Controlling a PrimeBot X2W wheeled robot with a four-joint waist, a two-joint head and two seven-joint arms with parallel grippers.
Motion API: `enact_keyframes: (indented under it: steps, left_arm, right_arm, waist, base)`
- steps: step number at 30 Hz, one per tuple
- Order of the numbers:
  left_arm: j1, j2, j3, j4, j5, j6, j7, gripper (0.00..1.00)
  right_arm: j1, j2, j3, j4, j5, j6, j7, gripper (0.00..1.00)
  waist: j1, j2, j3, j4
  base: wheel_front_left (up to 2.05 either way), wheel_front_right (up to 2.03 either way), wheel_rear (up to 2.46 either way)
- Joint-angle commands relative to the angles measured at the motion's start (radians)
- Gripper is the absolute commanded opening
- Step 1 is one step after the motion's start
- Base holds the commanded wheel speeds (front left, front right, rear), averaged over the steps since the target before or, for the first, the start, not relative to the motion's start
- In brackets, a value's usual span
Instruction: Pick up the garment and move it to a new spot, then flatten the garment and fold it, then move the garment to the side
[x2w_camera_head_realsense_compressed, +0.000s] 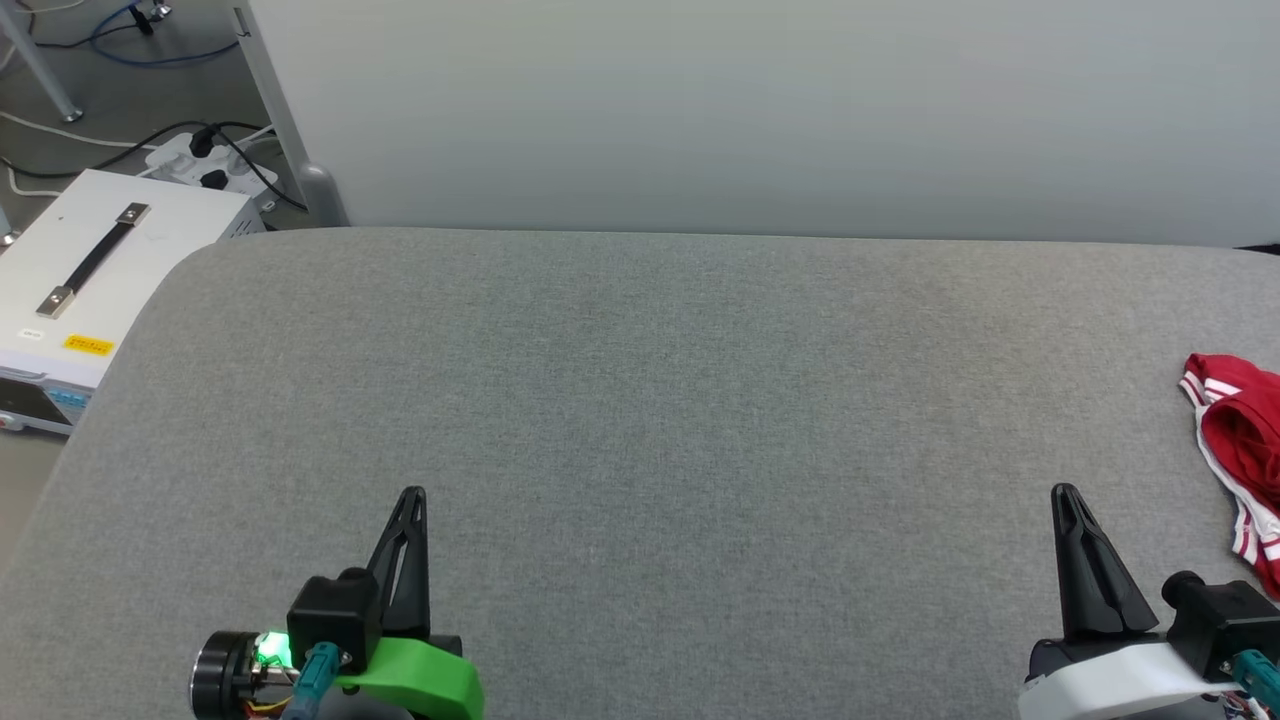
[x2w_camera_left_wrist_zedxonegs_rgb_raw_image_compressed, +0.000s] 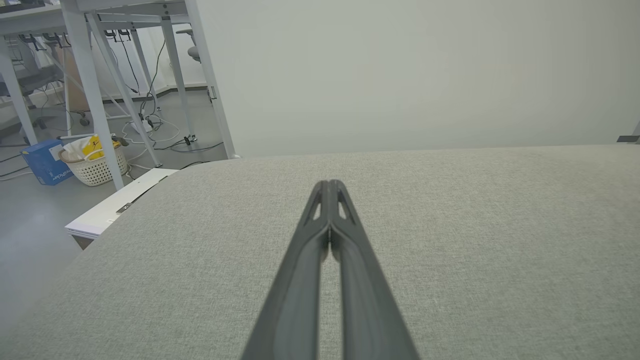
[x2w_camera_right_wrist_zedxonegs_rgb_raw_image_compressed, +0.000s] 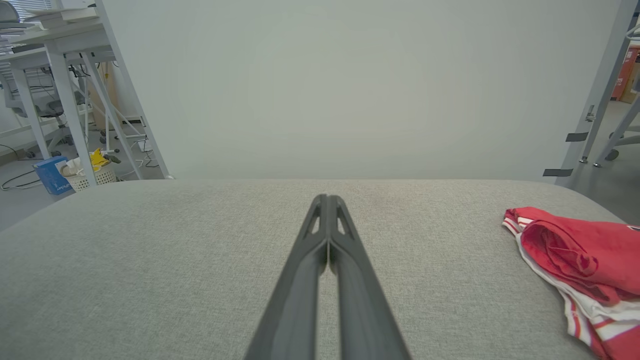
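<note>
My left gripper (x2w_camera_head_realsense_compressed: 412, 497) is clenched, the fingers pressed together with nothing between them; my right gripper (x2w_camera_head_realsense_compressed: 1066, 495) is the same. Both point across the grey padded surface (x2w_camera_head_realsense_compressed: 640, 400). The garment (x2w_camera_head_realsense_compressed: 1240, 440) lies crumpled to the right of my right jaws, apart from them.

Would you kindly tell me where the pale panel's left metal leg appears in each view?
Head view: metal leg, upper left, slanting down toward the table corner.
Left wrist view: metal leg, left of centre, upper half.
Right wrist view: metal leg, upper left.
Shared landmark: grey table, far edge.
</note>
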Motion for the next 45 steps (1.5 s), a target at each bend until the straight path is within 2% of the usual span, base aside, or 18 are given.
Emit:
enact_keyframes:
  steps: [1,45]
  left_arm:
    - [-0.009,-0.004,0.006,-0.005,0.006,-0.001,0.006,0.0]
    - [-0.031,-0.014,0.038,-0.031,0.022,-0.002,0.098,0.0]
  right_arm:
    - [-0.017,0.0,0.002,0.003,-0.008,0.0,0.008,0.0]
    - [-0.062,0.001,0.015,0.015,-0.071,0.0,0.101,0.0]
  waist:
    - [0.0001,0.0,0.0,-0.001]
    - [0.0001,0.0,0.006,-0.02]
  base:
    - [0.0,0.0,0.0]
    - [0.0,0.0,0.0]
